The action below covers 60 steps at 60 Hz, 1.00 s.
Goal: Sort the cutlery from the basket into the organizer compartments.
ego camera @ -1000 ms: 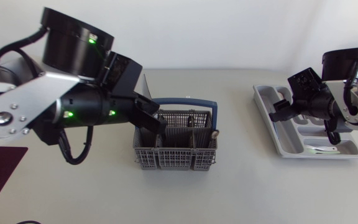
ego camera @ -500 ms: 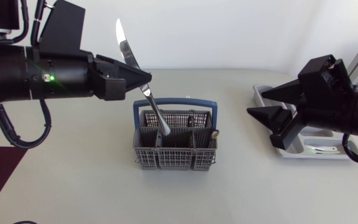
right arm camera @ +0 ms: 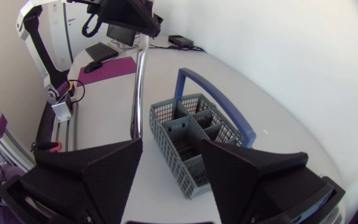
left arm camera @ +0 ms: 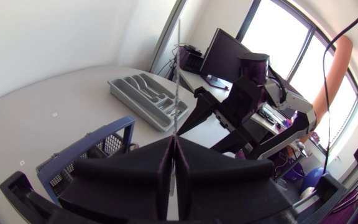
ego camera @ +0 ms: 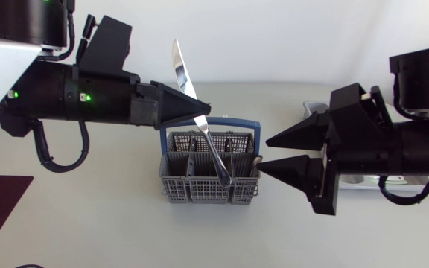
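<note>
We hold knife [ego camera: 179, 63] clamped in left pincer [ego camera: 199, 112] above basket [ego camera: 173, 190]; right pincer [ego camera: 265, 155] apart, empty. Knife not yet in organizer [left arm camera: 118, 87]; sorting unfinished.

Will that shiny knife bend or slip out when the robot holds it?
Probably stiff: the knife looks straight, pinched only mid-length by the left gripper. Its polished metal looks smooth, so it might slide or pivot.

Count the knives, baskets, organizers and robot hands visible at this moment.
Knife: 1
Basket: 1
Organizer: 1
Hands: 2, the left hand and the right hand
Total: 5
</note>
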Motion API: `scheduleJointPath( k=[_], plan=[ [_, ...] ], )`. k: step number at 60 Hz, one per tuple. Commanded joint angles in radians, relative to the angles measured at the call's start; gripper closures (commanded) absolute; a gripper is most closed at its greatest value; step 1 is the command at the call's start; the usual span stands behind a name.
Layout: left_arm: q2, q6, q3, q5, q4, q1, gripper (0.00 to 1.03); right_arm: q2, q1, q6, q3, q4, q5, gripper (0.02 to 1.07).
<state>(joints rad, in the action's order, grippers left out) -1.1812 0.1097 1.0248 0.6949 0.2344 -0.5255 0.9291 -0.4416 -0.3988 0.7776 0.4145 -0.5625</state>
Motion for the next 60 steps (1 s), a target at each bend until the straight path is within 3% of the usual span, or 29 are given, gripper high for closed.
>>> scheduleJointPath(
  k=[1,15,35,44,49,60],
  plan=[
    [-0.018,0.028,-0.009,0.025,-0.032,-0.022,1.00,0.031,-0.025,0.038,-0.018,-0.022,-0.033,0.39],
    [-0.064,0.027,0.008,0.058,-0.049,-0.084,1.00,0.096,-0.072,0.071,0.008,-0.056,-0.105,0.40],
    [-0.104,0.025,0.029,0.058,-0.076,-0.110,1.00,0.134,-0.092,0.103,0.014,-0.085,-0.171,0.66],
    [-0.107,0.027,0.032,0.058,-0.087,-0.116,1.00,0.137,-0.098,0.117,0.008,-0.095,-0.181,0.85],
    [-0.107,0.027,0.032,0.058,-0.090,-0.116,1.00,0.139,-0.098,0.117,0.005,-0.095,-0.188,1.01],
    [-0.103,0.030,0.035,0.058,-0.096,-0.117,1.00,0.140,-0.101,0.126,-0.006,-0.094,-0.191,1.01]
  ],
)
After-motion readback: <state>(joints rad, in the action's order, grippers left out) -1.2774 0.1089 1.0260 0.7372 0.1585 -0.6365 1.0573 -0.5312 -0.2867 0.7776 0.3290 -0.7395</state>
